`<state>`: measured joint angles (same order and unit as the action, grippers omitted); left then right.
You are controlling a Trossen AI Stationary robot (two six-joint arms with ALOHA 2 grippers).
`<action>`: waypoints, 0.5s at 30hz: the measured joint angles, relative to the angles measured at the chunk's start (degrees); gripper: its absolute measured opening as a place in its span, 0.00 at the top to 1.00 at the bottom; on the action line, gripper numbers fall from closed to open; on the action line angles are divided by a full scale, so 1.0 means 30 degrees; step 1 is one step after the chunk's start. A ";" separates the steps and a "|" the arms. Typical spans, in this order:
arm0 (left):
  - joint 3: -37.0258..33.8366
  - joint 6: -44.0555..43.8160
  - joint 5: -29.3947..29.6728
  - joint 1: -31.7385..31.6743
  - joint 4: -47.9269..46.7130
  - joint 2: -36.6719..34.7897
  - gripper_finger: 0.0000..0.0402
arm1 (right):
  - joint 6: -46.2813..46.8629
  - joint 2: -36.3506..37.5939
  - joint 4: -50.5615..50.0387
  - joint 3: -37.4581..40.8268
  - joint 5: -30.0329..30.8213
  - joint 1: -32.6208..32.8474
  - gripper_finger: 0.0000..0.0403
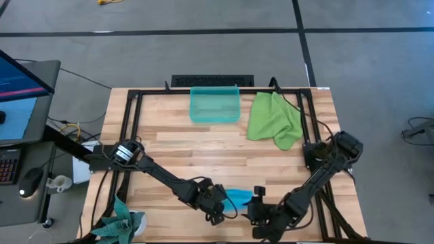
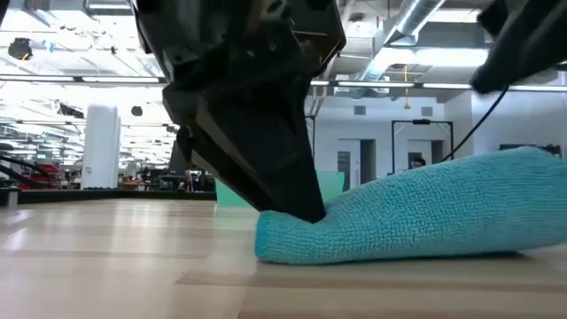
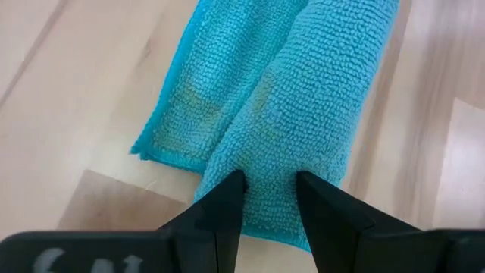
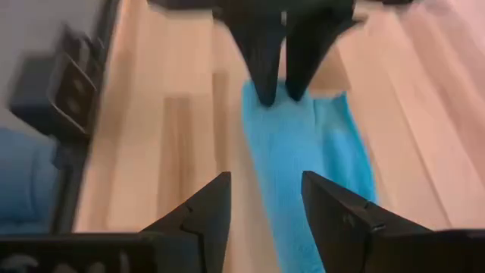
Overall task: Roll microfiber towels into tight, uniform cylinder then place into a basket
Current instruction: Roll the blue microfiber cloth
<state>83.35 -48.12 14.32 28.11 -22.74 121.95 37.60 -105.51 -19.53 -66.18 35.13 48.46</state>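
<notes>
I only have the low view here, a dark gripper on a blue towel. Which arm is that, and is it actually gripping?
Observer: That is the left gripper. In its wrist view its fingers pinch a fold at one end of the blue towel.
Operator: Where is the right one?
Observer: The right gripper is at the towel's other end, jaws open with nothing between them, above the towel.
Operator: Is the towel rolled tight?
Observer: Not fully. The left wrist view shows a flat layer lying beside the rolled part.
Operator: And the basket?
Observer: The basket sits at the table's far edge with nothing visible in it, and the green towel lies crumpled beside it.
</notes>
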 joint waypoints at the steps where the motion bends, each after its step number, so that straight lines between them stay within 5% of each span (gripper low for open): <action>1: 0.0000 -0.0052 0.0078 -0.0027 0.0029 0.0006 0.70 | 0.0009 -0.0086 -0.0140 0.0017 -0.0125 -0.0071 0.56; 15: 0.0000 -0.0241 0.0450 -0.0333 0.0078 0.0006 0.70 | 0.1495 -0.0227 -0.2106 -0.0019 -0.1901 -0.1461 0.95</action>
<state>83.35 -48.84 15.67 27.11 -22.50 121.97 42.09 -106.19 -25.85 -66.24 29.43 44.08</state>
